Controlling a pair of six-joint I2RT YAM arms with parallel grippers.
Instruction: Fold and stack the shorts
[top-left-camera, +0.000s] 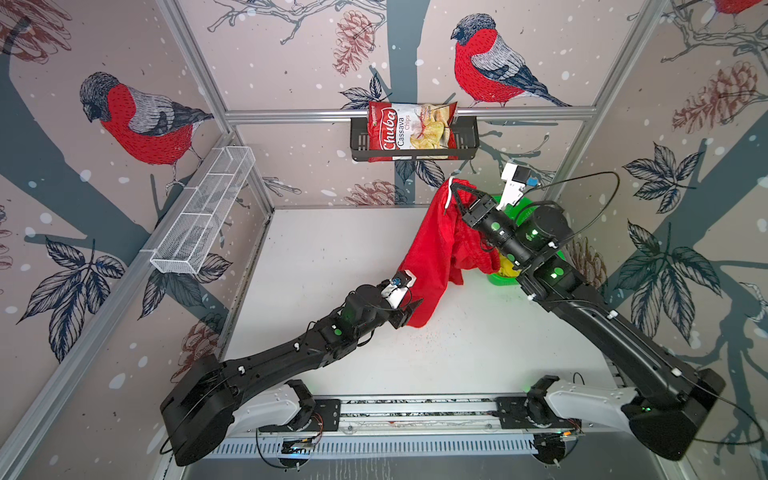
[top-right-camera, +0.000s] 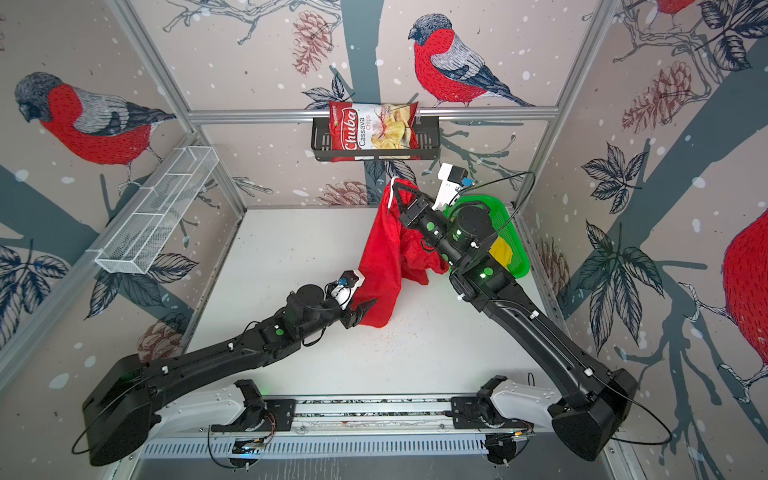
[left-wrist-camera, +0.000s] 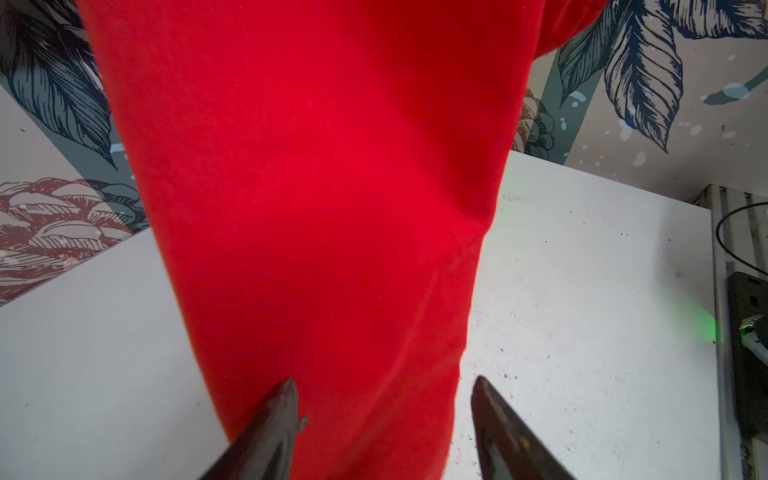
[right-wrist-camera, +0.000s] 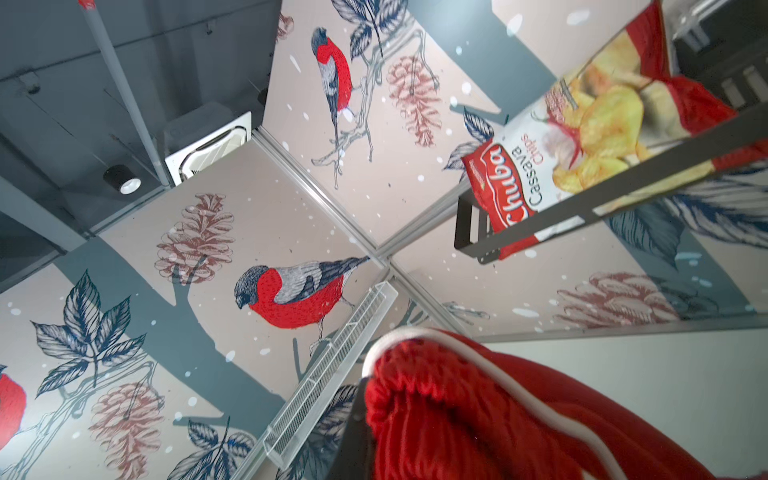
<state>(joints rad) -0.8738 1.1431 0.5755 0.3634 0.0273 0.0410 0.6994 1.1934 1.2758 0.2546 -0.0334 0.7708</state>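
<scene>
The red shorts (top-left-camera: 432, 249) (top-right-camera: 386, 257) hang in the air over the back right of the white table (top-left-camera: 332, 249). My right gripper (top-left-camera: 455, 185) (top-right-camera: 397, 185) is raised high and shut on their bunched waistband (right-wrist-camera: 457, 415), where the white drawstring (right-wrist-camera: 478, 365) loops over the top; one dark finger (right-wrist-camera: 353, 432) shows beside the cloth. My left gripper (top-left-camera: 409, 313) (top-right-camera: 361, 313) (left-wrist-camera: 384, 380) stands open at the lower hem, with the hanging red cloth (left-wrist-camera: 311, 187) between its fingers. The yellow shorts (top-left-camera: 508, 268) (top-right-camera: 500, 251) lie in the green basket, mostly hidden behind the right arm.
The green mesh basket (top-left-camera: 496, 278) (top-right-camera: 521, 266) stands at the table's back right corner. A black shelf (top-left-camera: 357, 141) on the back wall holds a Chuba chips bag (top-left-camera: 411, 129) (right-wrist-camera: 540, 166). A white wire basket (top-left-camera: 203, 216) hangs on the left wall.
</scene>
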